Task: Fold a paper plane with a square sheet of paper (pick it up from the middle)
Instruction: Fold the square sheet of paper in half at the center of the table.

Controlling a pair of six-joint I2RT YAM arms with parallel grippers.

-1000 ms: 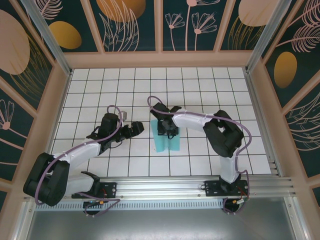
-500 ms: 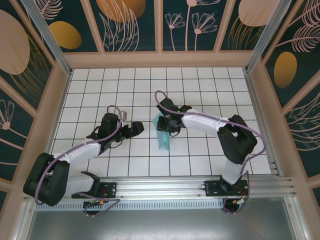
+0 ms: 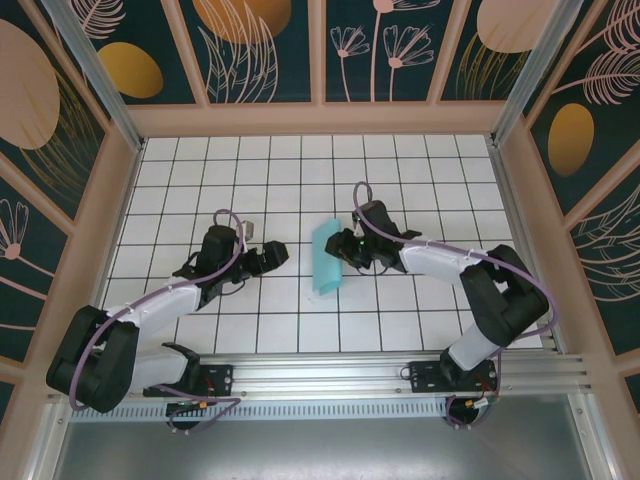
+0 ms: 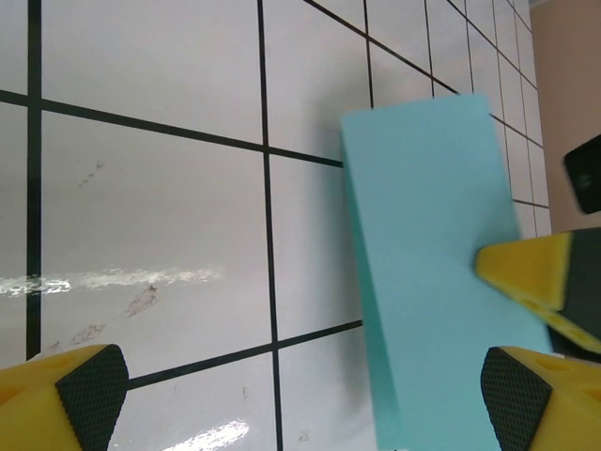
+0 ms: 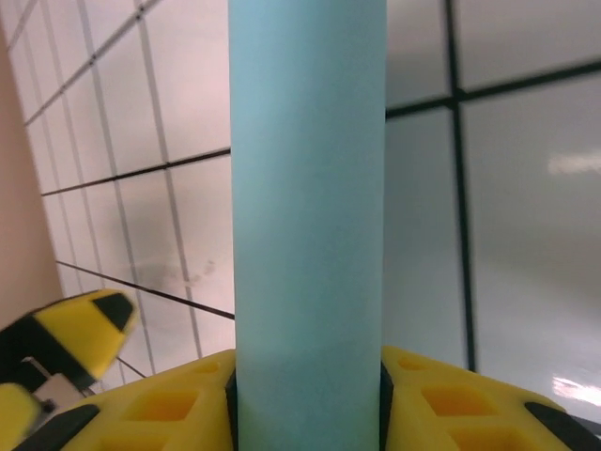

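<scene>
Judging from its narrow, doubled shape, the square sheet of paper [image 3: 324,262] is taken to have had a lengthwise fold made in it already. It is presumably being held by one long side so that it can be squared up or turned for the next crease. In the top view the strip is found just right of the frame's centre, running roughly top to bottom over the white tiled table [image 3: 200,180]; whether it rests on the tiles or hangs just above them cannot be told. Its right-hand edge is met by the right gripper [image 3: 344,250], reaching in from the right. In the right wrist view the strip rises through the middle of the frame from between the yellow fingers [image 5: 160,409] at the lower edge. The jaws are drawn in until both fingers lie against the paper, so a firm hold on it is inferred. The left gripper [image 3: 272,257] is placed just left of the strip and apart from it, probably so that the free side can be taken or pressed once needed. In the left wrist view its fingertips [image 4: 84,387] are seen at the two lower corners, spread wide, and nothing is held by them.
</scene>
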